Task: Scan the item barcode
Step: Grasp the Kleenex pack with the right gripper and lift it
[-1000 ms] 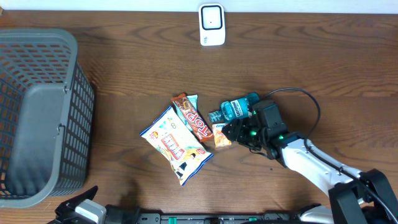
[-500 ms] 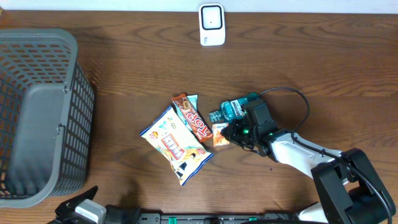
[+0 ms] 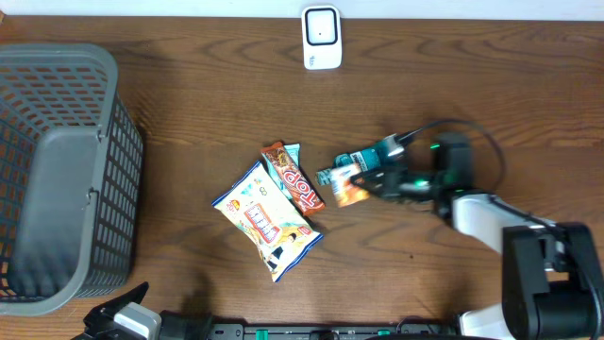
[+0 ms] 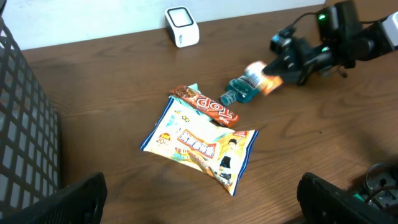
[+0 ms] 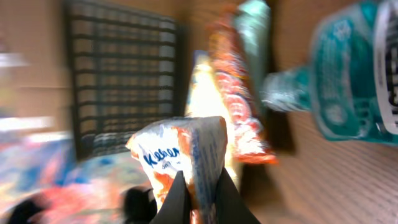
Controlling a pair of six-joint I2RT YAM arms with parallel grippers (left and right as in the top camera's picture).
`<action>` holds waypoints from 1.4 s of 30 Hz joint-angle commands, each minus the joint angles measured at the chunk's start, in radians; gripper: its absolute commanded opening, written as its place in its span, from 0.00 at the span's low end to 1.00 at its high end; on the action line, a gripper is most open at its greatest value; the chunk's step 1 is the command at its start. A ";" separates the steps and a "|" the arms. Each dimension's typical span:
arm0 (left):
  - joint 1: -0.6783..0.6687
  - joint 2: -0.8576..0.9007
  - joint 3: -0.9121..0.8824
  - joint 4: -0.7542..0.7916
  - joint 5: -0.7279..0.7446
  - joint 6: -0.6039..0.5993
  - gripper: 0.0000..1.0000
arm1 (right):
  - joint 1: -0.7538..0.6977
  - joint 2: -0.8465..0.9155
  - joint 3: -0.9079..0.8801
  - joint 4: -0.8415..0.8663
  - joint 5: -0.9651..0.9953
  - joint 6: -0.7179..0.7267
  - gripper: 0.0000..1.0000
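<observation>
My right gripper (image 3: 370, 186) is shut on a small orange-and-white snack packet (image 3: 351, 194), pinching its lower edge and holding it off the table beside a teal bottle (image 3: 363, 161). In the right wrist view the packet (image 5: 180, 149) stands upright between the dark fingers (image 5: 224, 190) of the right gripper (image 5: 202, 190); no barcode shows. The white scanner (image 3: 322, 38) stands at the table's far edge. In the left wrist view my left gripper (image 4: 205, 208) hangs open and empty, high over the near table, far from the packet (image 4: 264, 68).
A "top" chocolate bar (image 3: 293, 179) and a large white-and-yellow snack bag (image 3: 269, 220) lie mid-table, left of the bottle. A dark mesh basket (image 3: 57, 179) fills the left side. The right arm's cable loops above its wrist.
My right gripper has shut on the small packet and lifted it. The right arm has risen, so the packet is now roughly above where it lay. Left arm unchanged.
</observation>
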 commanded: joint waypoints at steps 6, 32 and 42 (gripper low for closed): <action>0.001 -0.003 0.004 0.000 0.012 0.003 0.98 | -0.050 -0.005 -0.005 -0.008 -0.306 0.024 0.01; 0.001 -0.003 0.004 0.000 0.012 0.003 0.98 | -0.010 -0.213 -0.004 0.197 -0.303 0.180 0.02; 0.001 -0.003 0.004 0.000 0.012 0.003 0.98 | -0.011 -0.502 -0.004 0.821 -0.262 0.594 0.02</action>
